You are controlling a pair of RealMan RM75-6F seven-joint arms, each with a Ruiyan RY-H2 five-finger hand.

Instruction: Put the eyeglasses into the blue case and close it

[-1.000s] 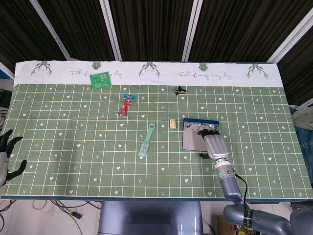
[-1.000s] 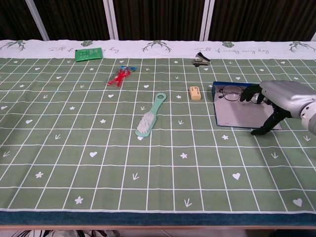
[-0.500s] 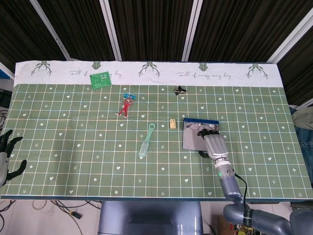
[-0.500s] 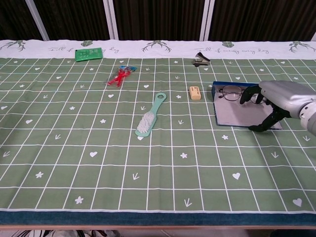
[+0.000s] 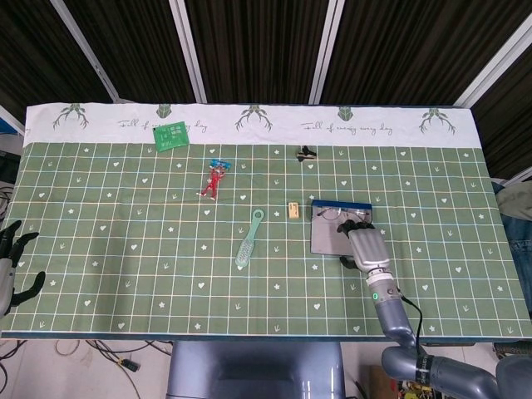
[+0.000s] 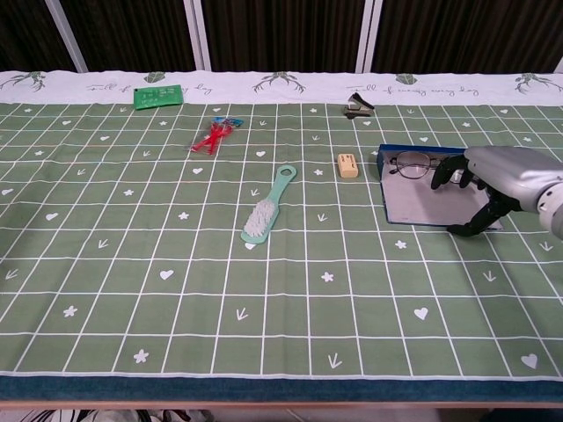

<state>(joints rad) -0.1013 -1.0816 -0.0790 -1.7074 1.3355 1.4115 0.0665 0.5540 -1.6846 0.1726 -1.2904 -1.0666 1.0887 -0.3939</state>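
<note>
The glasses (image 6: 411, 164) are lying inside the open case (image 6: 422, 204), up against its far blue wall. They are thin, dark wire-rimmed spectacles with clear lenses, and in the chest view the left lens and bridge are showing plainly. The case is lying flat with its pale grey lining facing up and a blue rim running along the far and left edges.

The right hand (image 6: 493, 180) is hovering over the right part of the case. Its dark fingertips (image 6: 442, 170) are reaching toward the right side of the glasses, and its thumb is pointing down toward the near right edge of the lining. The fingers are lying close together and bent; whether they are actually pinching the frame cannot be told, because the hand is covering that end of the glasses in both views. In the head view the glasses (image 5: 331, 214) are showing only as a faint dark line, and the right hand (image 5: 364, 245) is hiding much of the case (image 5: 328, 237).

The left hand (image 5: 10, 266) is sitting at the far left edge of the head view, partly cut off, with its fingers spread and holding nothing.

Elsewhere on the cloth (image 6: 176, 264), a brush (image 6: 267, 207), an eraser (image 6: 348, 165), a black clip (image 6: 356, 105), a red toy (image 6: 215, 134) and a green card (image 6: 158, 95) are lying well apart from the case.
</note>
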